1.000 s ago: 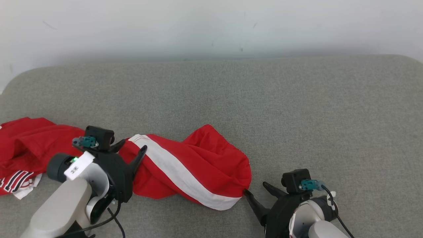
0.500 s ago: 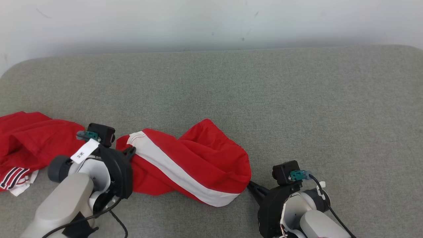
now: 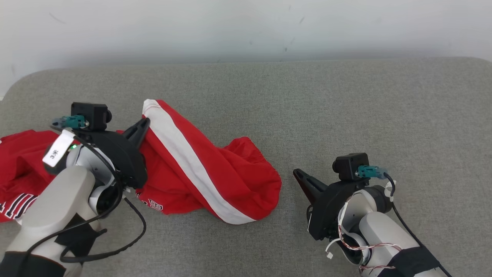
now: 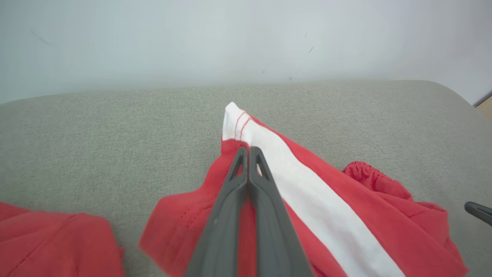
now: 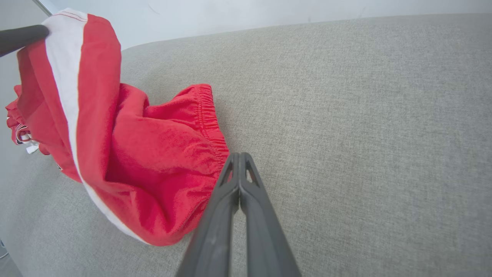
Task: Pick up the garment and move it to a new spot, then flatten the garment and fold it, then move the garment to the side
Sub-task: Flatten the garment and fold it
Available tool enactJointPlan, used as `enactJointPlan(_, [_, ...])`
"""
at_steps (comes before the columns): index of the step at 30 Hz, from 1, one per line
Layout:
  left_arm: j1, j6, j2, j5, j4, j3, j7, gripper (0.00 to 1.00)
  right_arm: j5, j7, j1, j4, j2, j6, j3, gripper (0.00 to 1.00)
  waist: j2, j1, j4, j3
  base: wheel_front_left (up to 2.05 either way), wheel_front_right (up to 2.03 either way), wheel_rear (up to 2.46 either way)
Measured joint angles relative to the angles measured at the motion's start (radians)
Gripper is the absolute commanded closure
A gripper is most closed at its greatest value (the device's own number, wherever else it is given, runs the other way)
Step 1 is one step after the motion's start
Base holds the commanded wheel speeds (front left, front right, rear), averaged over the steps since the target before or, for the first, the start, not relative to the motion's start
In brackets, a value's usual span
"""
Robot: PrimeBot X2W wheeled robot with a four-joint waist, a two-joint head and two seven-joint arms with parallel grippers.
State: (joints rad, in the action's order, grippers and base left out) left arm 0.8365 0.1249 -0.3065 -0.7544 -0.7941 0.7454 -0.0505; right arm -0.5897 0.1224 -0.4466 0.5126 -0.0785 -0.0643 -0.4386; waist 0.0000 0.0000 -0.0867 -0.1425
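Red garment (image 3: pixel 230 181), light limp cloth at near left of the grey pad (image 3: pixel 346 115), drapes from left gripper (image 3: pixel 145 122) pinching its striped hem; right gripper (image 3: pixel 296 172) pressed together, empty, just right of it; elastic waistband (image 5: pixel 209 115) judged the firmest second hold.

Two red garments (image 3: pixel 215 181), two end effectors (image 3: pixel 145 122) (image 3: pixel 298 174), one grey cushioned surface (image 3: pixel 346 115).

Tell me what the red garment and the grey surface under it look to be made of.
The garment: thin, soft cloth, probably a light synthetic or cotton blend, matte; it drapes in loose folds and its waistband is gathered like elastic. The surface: coarse woven upholstery-type fabric, matte, flecked grey weave; rounded corners hint at padding.
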Motion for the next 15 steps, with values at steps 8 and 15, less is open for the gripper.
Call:
enactJointPlan(8, [0.007,0.000,-0.012,-0.028,0.003,0.016,0.017,0.00,-0.015,-0.008,-0.012,0.028,-0.004,-0.015,0.000,0.00,0.0001,0.0000,-0.001,0.010,0.00,0.00,0.00])
enactJointPlan(15, [-0.041,0.000,-0.069,-0.002,0.009,0.018,0.097,0.00,-0.016,-0.076,0.042,0.002,-0.058,-0.014,0.052,0.00,0.0000,0.0000,0.001,0.019,0.00,0.00,0.00])
